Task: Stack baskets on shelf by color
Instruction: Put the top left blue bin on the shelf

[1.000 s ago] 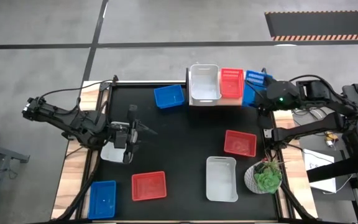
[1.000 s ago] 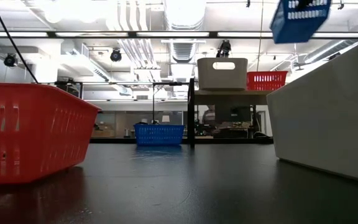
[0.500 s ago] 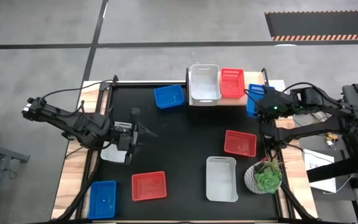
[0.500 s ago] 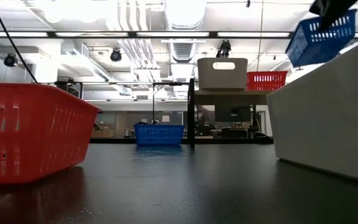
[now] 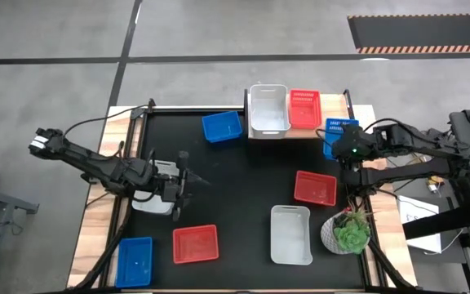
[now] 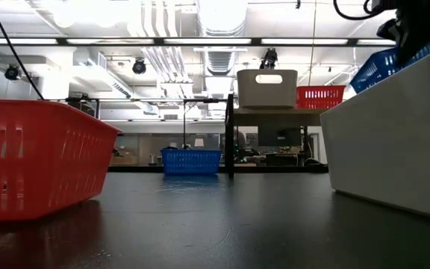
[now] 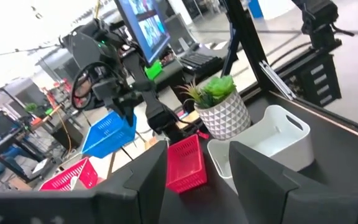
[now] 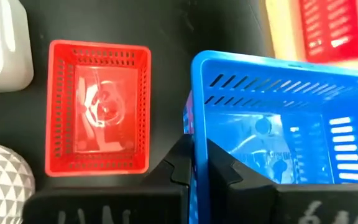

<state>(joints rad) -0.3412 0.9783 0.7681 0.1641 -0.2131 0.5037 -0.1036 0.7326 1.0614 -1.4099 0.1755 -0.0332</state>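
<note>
On the shelf: a white basket [image 5: 268, 110] and a red basket [image 5: 304, 109] are sitting side by side on the wood board [image 5: 255, 135], so two of the nine are placed and no stacking by colour is showing yet.
In the air: the right gripper [image 5: 351, 148] is pinching the wall of a blue basket [image 5: 336, 135], carrying it just off the shelf's right end; in the right wrist view the fingers [image 8: 179, 168] are clamped on its rim with the red shelf basket at the corner.
Blue left: one [image 5: 222, 126] is resting on the table just left of the shelf, another [image 5: 135, 261] is lying at the near left corner.
Red left: one [image 5: 195, 243] is waiting near the front, one [image 5: 315, 188] is sitting right of centre, near the held basket.
White left: one [image 5: 291, 235] is standing at the front right beside the plant pot [image 5: 345, 233]; a white shape under the left arm may be the third, but I cannot tell.
Left gripper: it [image 5: 188, 180] is hovering low over the table's left side, empty, its fingers [image 7: 157, 177] set apart with a moderate gap.
Judgement: this looks like an early stage, with most of the sorting yet to do.
Surface: the tabletop [image 5: 243, 175] is black and faintly glossy, with wooden strips along the sides.
Room: a grey concrete floor is surrounding the table; the low view is showing ceiling ducts [image 6: 159, 45], strip lights and workbenches behind.
</note>
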